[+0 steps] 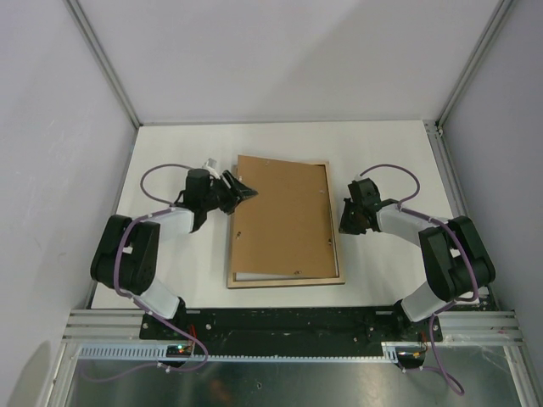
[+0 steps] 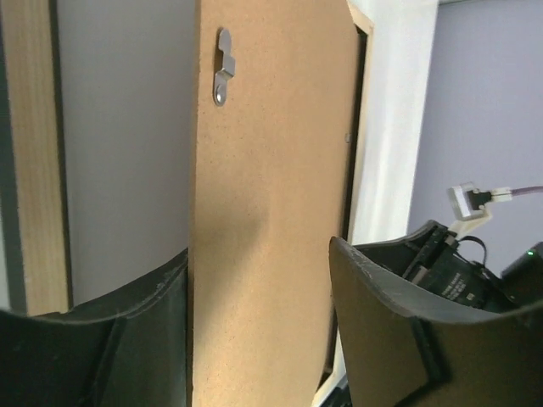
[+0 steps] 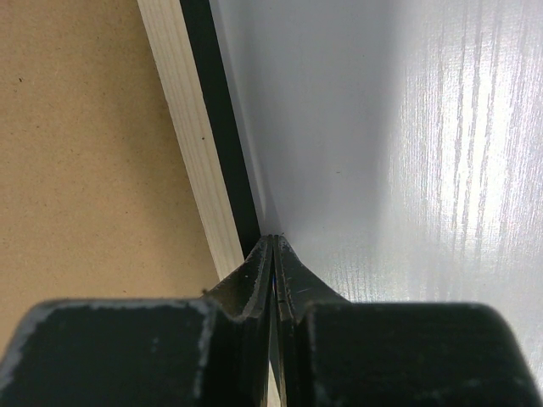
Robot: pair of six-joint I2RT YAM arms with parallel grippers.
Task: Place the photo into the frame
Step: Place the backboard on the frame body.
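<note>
squaring the skewed backing board (image 1: 284, 216) into the frame (image 1: 288, 281) mid-counter (image 1: 382, 153) seems the step and next need; left claw (image 1: 248, 193) gapes astride its 10 o'clock corner, right claw (image 3: 273, 246) pinched together at 3 o'clock; photo hidden.

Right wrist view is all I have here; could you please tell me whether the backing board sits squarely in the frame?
Observer: No. From above, the backing board lies skewed on the frame, overlapping the frame's top rail near the left.
Operator: Thank you. Where is the left gripper, please?
Observer: The left gripper is at the board's upper left corner, with its jaws open.
Operator: And is the photo visible anywhere?
Observer: Not clearly in any view. A pale strip shows below the board's lower edge, but I cannot tell what it is.
</note>
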